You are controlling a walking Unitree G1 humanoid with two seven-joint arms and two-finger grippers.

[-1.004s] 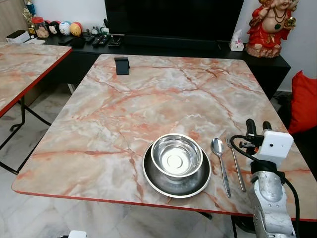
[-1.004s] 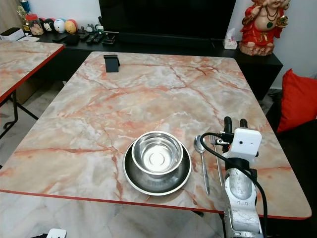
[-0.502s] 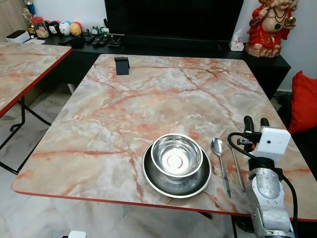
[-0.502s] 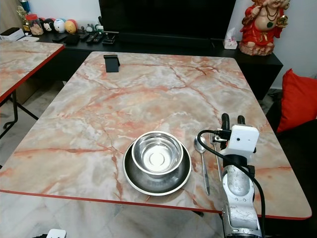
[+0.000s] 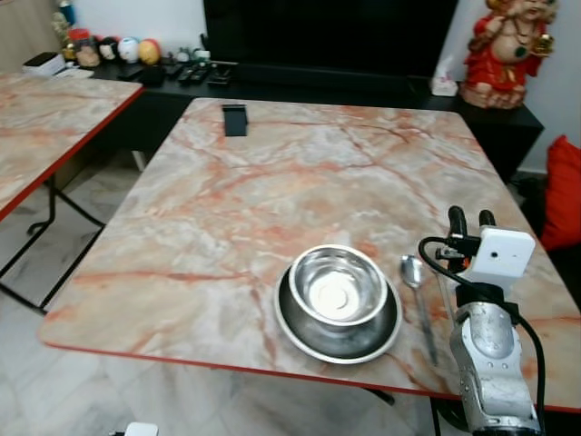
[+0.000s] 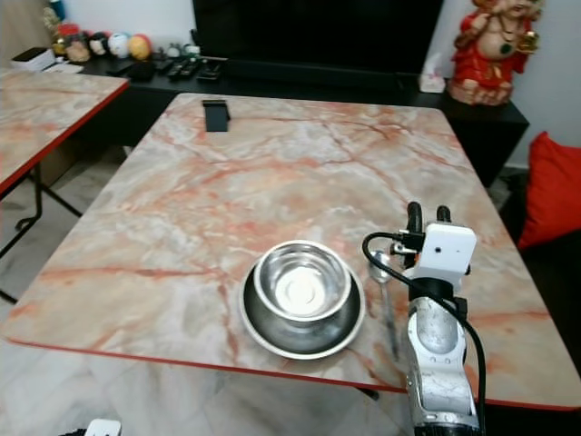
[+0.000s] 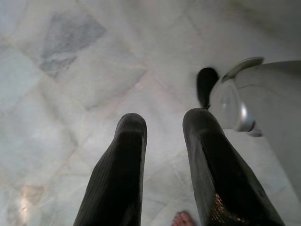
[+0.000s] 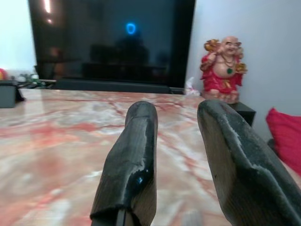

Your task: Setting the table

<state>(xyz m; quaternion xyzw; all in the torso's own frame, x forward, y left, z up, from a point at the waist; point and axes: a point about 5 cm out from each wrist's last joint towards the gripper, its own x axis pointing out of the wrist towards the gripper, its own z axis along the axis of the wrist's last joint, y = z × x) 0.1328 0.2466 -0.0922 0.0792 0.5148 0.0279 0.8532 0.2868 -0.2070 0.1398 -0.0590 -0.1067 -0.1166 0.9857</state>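
A steel bowl (image 5: 338, 285) sits inside a steel plate (image 5: 292, 325) near the table's front edge. Just right of them lies a spoon (image 5: 417, 274), handle toward me. A fork (image 5: 444, 298) lies beside it, largely hidden by my right arm's cable. My right gripper (image 5: 471, 218) hovers over the table right of the cutlery, pointing away from me. Its fingers (image 8: 134, 141) stand open with nothing between them. My left gripper (image 7: 165, 120) hangs open above the floor tiles.
A small black stand (image 5: 235, 119) sits near the marble table's (image 5: 309, 173) far left corner. A second marble table (image 5: 45, 118) stands to the left, across a strip of floor. Behind are a black TV console (image 5: 300, 82), a red statue (image 5: 511, 45) and a red cushion (image 5: 567, 186).
The whole picture has shifted a little and blurred, so the camera moved. Bowl, plate and cutlery lie as before. My right gripper stays open beside them.
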